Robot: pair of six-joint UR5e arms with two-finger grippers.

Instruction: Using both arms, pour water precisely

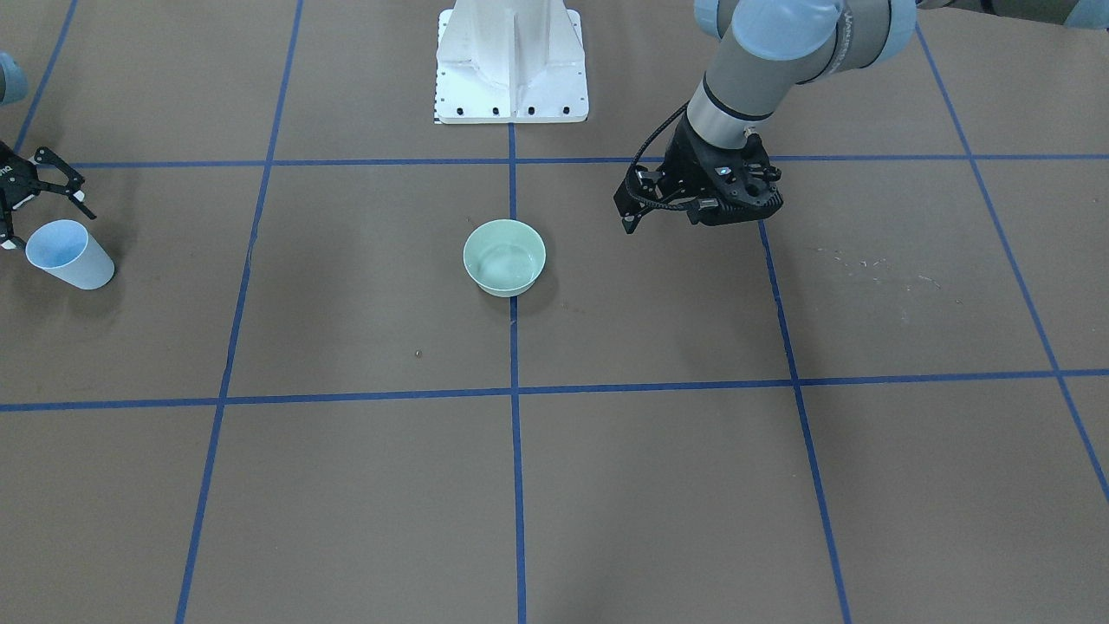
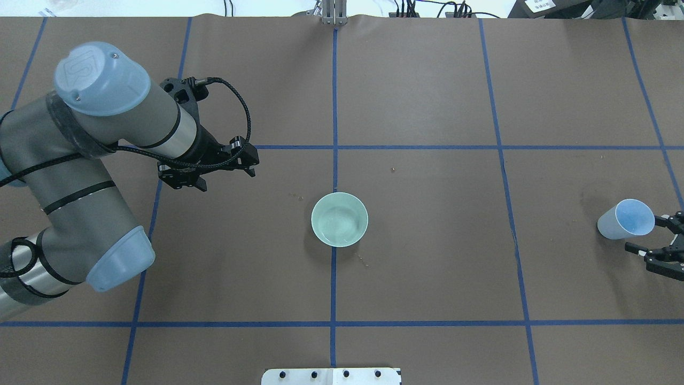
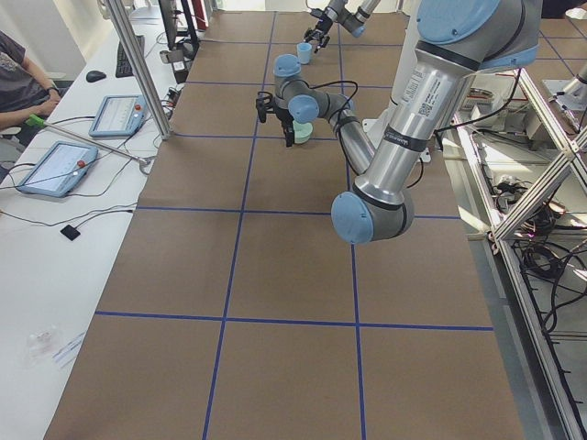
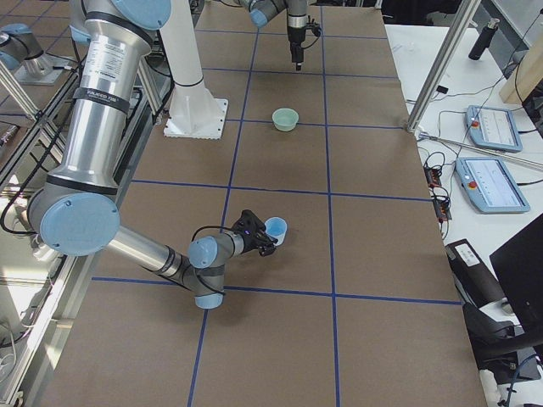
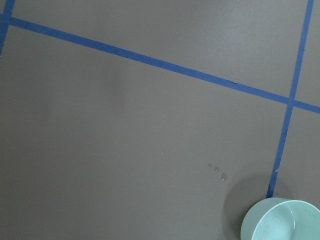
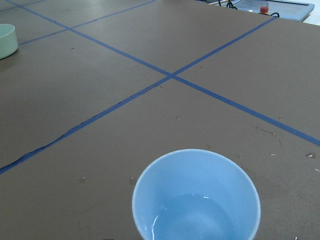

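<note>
Water (image 6: 195,222) lies as a shallow pool in the blue cup (image 2: 625,219). The cup stands upright, mouth up, far out from the green bowl (image 2: 339,219) toward the robot's right end of the surface (image 2: 427,267). A second thin pool glints in the bowl itself.

Right gripper (image 2: 644,233): jaws spread wide, holding nothing. The cup stands just ahead of the jaws, on their bowl-facing side, close to the fingertips but apparently not yet between them; contact cannot be confirmed. The cup's long axis is vertical, so the roughly level jaws meet its wall side-on. By my reading, the step in hand is the grasp: advance toward the bowl until the cup wall sits between the jaws, then close.

Left gripper (image 2: 214,167): hangs near the bowl on the robot's left, closer to the bowl than the right one, and well apart from the cup. Its jaws are open.

Room: between cup and bowl only bare brown surface and blue tape lines (image 2: 335,107) show, and nothing stands in the carry path. A few droplets (image 5: 217,171) lie just beside the bowl on the left arm's side. Risk: open jaws nudging the cup and tipping it.
</note>
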